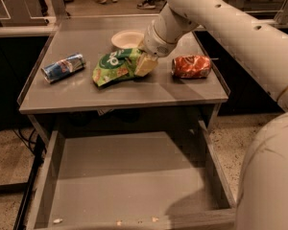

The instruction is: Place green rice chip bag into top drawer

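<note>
The green rice chip bag (113,67) lies crumpled on the grey table top, near its middle. My gripper (143,63) is down at the bag's right end, with a tan finger (147,65) touching the foil. My white arm comes in from the upper right. The top drawer (129,176) stands pulled out below the table's front edge, with only a few crumbs along its front.
A blue can (62,67) lies on its side at the table's left. An orange crushed can (191,66) lies at the right. A white bowl (126,38) sits behind the bag. The table (134,94) has raised side rims. My white base fills the lower right.
</note>
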Motion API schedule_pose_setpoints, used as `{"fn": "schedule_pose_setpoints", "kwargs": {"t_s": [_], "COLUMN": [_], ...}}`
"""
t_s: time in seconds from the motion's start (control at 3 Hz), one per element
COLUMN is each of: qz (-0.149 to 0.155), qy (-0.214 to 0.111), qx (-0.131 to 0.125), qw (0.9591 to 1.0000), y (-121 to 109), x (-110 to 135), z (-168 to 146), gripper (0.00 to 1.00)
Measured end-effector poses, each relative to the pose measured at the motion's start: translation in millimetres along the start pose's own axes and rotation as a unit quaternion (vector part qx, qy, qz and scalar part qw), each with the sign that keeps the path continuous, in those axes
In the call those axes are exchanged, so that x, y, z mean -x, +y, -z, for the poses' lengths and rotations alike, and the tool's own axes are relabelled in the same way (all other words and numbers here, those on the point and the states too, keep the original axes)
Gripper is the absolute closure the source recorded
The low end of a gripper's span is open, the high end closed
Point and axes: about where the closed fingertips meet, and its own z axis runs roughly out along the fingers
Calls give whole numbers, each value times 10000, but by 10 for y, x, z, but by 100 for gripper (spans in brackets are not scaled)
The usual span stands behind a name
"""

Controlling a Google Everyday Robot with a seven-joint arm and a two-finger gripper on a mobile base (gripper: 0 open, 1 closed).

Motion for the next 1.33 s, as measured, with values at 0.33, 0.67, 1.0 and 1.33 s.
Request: {"fn": "schedule_pose_setpoints", "kwargs": {"t_s": [0.33,0.67,1.0,1.33], "qz": [49,94,152,178], "qy": [-15,-32,-111,-206], "qx": [38,30,-112,-391], "qw": [10000,9999,9998,9989], "y": [50,200,441,569], "x": [36,69,92,27], "z": [-13,76,331,703], "gripper": [100,100,100,100]}}
